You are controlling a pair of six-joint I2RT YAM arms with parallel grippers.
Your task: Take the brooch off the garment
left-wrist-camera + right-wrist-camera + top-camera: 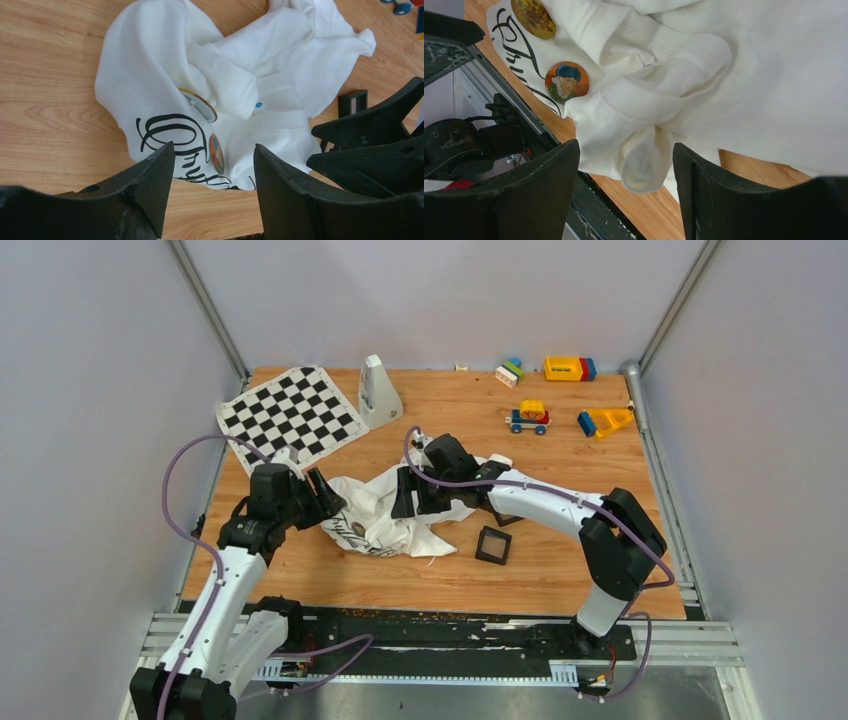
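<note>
Overhead camera plus two wrist cameras, all meeting on the T-shirt [375,510].
The top view looked down from behind the arm bases over the whole tabletop [560,570]; the left gripper [214,147] camera faced the far-right toys [402,6], the right gripper [625,145] camera, closer, faced the near tabletop edge; all shared the black lettering [165,132].
</note>
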